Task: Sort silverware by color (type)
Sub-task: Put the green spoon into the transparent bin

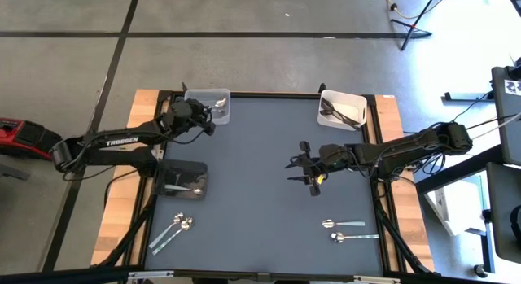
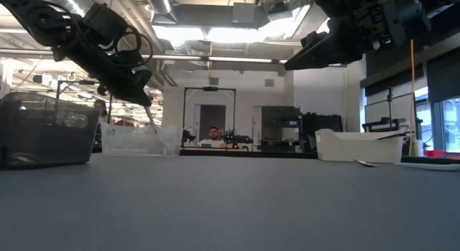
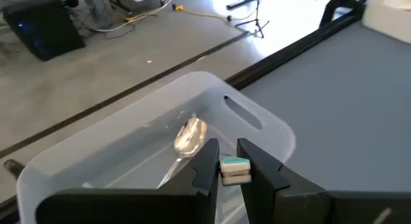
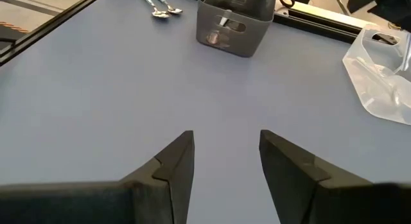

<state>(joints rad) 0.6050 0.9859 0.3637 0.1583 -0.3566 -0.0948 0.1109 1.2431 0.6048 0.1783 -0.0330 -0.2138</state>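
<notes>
My left gripper point(image 1: 211, 119) point(image 3: 228, 155) stands over the clear bin point(image 1: 195, 95) point(image 3: 257, 115) at the table's far left, shut on a shiny silver spoon point(image 3: 189, 137). The spoon slants down from the fingers point(image 2: 149, 116) into the bin. My right gripper point(image 1: 291, 171) point(image 4: 225, 150) hovers open above the bare middle of the table with nothing between its fingers. More silverware lies loose on the mat: silver spoons near left point(image 1: 175, 229) and two near right point(image 1: 346, 229). Dark utensils lie in the white bin point(image 1: 356, 101). My left gripper has the spoon by its handle end point(image 3: 168, 175), which shows pinched between the two fingertips. The fingers slant down from the table's left. The spoon is lifted clear and hangs tilted, bowl lowest, inside the clear bin.
A dark grey bin point(image 1: 199, 166) point(image 4: 234, 31) with a few utensils stands at the left edge. The white bin is far right point(image 2: 359, 144). A person point(image 2: 212, 138) sits in the room beyond the table. Bare mat lies in the middle and near side.
</notes>
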